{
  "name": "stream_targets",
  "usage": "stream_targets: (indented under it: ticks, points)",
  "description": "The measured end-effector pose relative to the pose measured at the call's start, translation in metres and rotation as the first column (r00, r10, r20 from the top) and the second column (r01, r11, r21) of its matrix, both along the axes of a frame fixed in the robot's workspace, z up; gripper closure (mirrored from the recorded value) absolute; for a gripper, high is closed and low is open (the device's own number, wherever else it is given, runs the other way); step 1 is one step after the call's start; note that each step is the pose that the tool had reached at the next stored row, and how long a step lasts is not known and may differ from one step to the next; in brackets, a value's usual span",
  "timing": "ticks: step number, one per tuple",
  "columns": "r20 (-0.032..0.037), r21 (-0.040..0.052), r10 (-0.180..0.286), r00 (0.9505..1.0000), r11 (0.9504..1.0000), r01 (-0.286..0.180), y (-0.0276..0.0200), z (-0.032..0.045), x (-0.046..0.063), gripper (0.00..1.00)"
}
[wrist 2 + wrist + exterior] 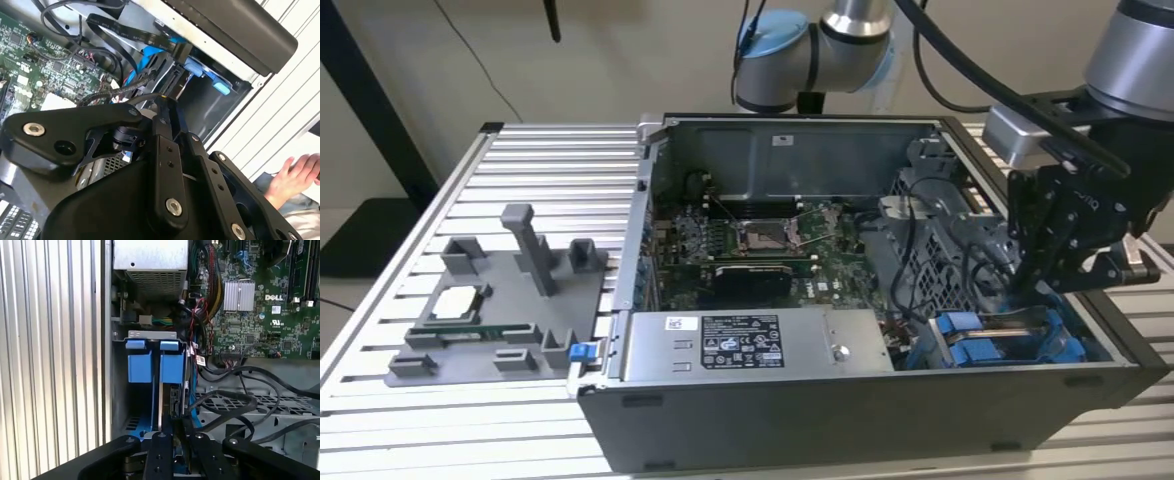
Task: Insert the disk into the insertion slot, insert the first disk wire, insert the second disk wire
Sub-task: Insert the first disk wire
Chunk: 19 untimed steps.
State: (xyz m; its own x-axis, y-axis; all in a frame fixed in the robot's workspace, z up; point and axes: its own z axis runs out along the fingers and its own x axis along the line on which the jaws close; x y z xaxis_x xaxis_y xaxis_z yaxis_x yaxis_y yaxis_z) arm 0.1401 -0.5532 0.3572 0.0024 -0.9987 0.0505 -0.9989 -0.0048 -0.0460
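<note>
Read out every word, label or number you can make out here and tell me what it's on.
Label on the power-supply box: print too small to read.
White sticker on the case back wall: too small to read.
White lettering on the motherboard beside the heatsink: a maker's mark, not quoted; other board print too small.
White tag near the motherboard's edge: blurred.

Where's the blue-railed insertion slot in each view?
Exterior view: insertion slot in the corner of the case at the exterior view's right, beside the power-supply box.
First wrist view: blue rails between case wall and motherboard.
Second wrist view: blue rails by the case edge.
Shared landmark: motherboard.
</note>
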Motion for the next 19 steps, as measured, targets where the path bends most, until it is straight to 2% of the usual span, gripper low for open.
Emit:
stream_targets:
  ticks: [6,19]
  points:
    - [0.0001,0.0,0.005,1.0,1.0,-0.005,0.0,-0.0058,0.009,1.0]
    - [0.0002,0.0002,0.005,1.0,1.0,-0.005,0.0002,-0.0114,0.009,1.0]
